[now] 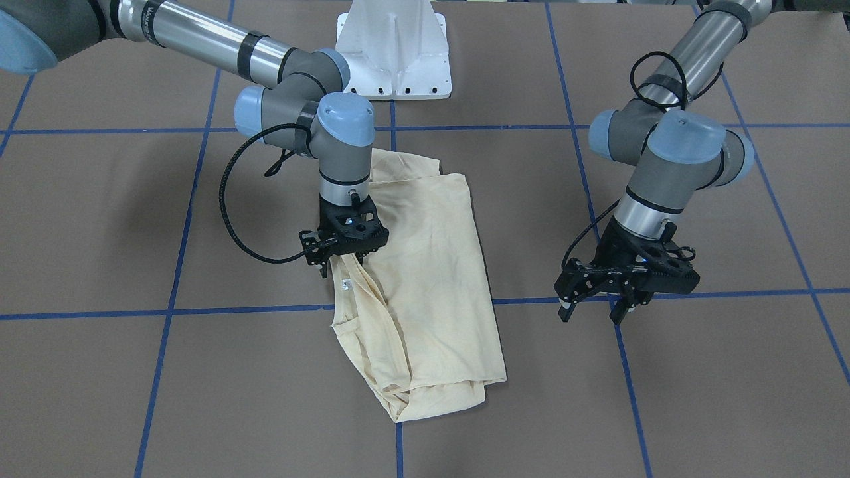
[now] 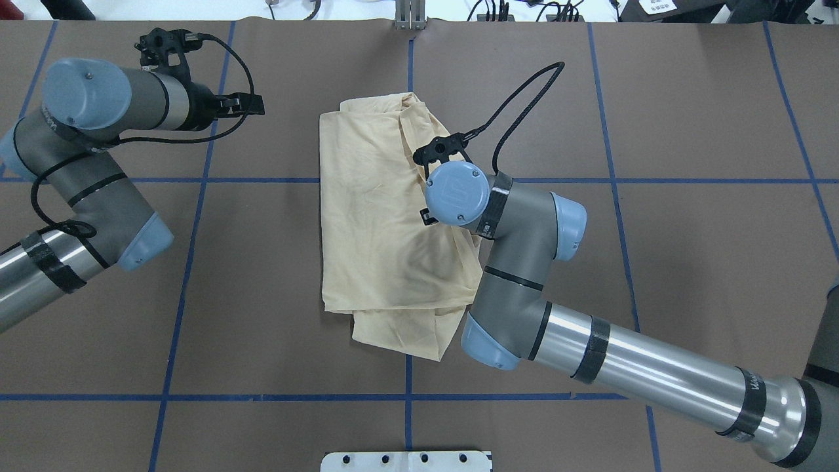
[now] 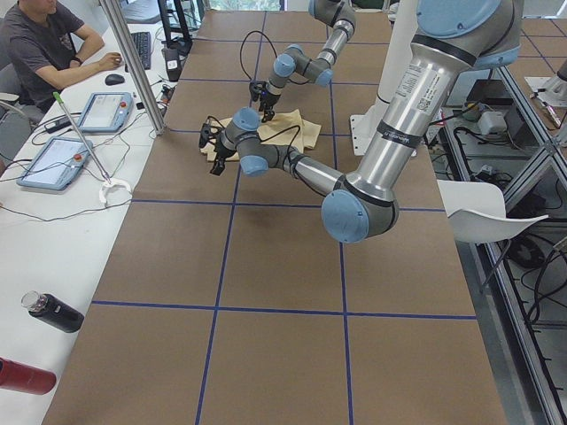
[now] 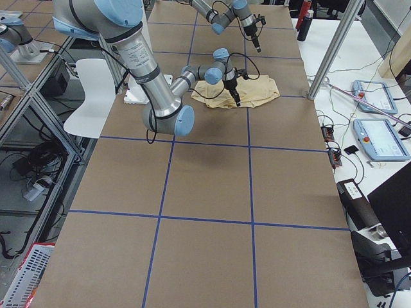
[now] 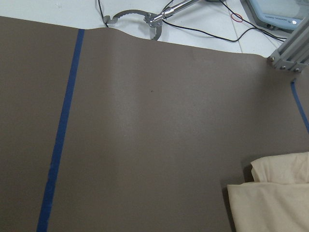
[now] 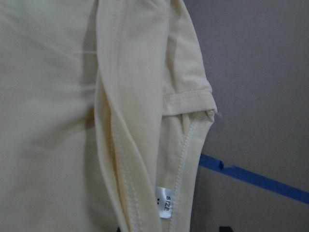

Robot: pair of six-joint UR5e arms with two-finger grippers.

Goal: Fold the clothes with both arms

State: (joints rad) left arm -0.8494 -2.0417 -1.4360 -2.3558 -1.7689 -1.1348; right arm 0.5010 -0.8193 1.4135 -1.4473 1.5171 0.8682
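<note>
The pale yellow clothes (image 1: 425, 279) lie roughly folded into a long rectangle at the table's middle (image 2: 373, 216), print hidden. My right gripper (image 1: 342, 265) stands low over the neckline edge beside the small white label (image 6: 165, 205). Its fingertips show apart at the bottom of the right wrist view, on either side of the raised seam, so it is only partly closed. In the overhead view its wrist hides it. My left gripper (image 1: 593, 313) hangs open above bare table, well away from the shirt. Only a corner of the shirt (image 5: 275, 198) shows in the left wrist view.
The white pedestal base (image 1: 393, 53) stands behind the shirt. Blue tape lines (image 1: 172, 312) grid the brown table. Along the far side run a metal post (image 3: 133, 66), tablets (image 3: 104, 111) and a seated person (image 3: 40, 44). Bottles (image 3: 53, 312) lie on that side bench.
</note>
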